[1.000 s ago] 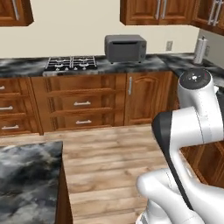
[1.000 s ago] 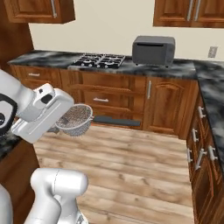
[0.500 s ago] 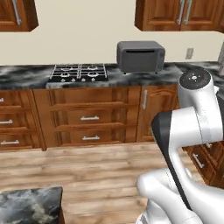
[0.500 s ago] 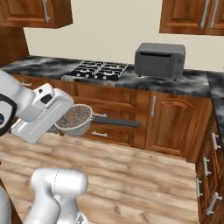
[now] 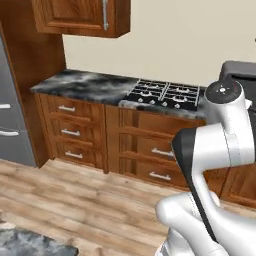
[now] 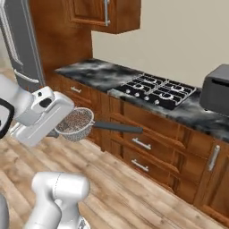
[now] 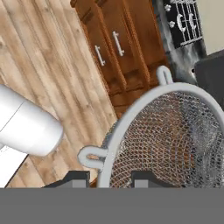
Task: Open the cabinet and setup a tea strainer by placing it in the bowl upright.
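gripper (image 7: 107,177) pinched on the tea strainer (image 6: 77,124) rim, held above the wooden floor (image 6: 134,197).

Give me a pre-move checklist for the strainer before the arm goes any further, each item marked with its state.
1. Tea strainer held at the gripper: ok; the rim runs between the jaws in the hand view.
2. Jaws closed on the rim: ok; both fingertips sit tight against it.
3. Strainer attitude: ok; in the right base view the basket hangs roughly level, handle sticking out sideways toward the drawers.
4. Handle clear of the counter and drawer fronts: ok; it is in open air in front of them.
5. Bowl located: cannot tell.
6. Floor ahead free of obstacles: ok in the left base view.
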